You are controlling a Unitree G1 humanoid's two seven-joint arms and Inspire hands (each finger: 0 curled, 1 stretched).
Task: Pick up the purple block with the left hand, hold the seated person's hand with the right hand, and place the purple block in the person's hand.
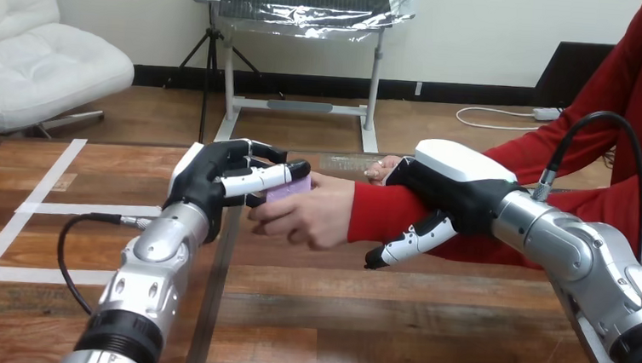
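block (290,190): purple, pinched at the tips of the left hand (207,178), its thumb over the top near side and its fingers behind, so step 1, the pickup, looks done. the left arm comes up over the table (333,319) from the near edge, and the block sits just past that hand's fingertips, right at the person's hand (311,219). that hand lies just below and beside the block with its fingers loosely curled. i cannot tell whether the block touches its palm.

the right hand (454,186) is clamped round the person's red-sleeved forearm (379,213), just behind the wrist, palm over the top and thumb (412,239) under the near side. so step 2, the hold, looks done too, though on the forearm and not on the hand itself.

step 3 is not finished: the left hand has not let go. the only receiver here is the person's hand, and nothing rests in it on its own.
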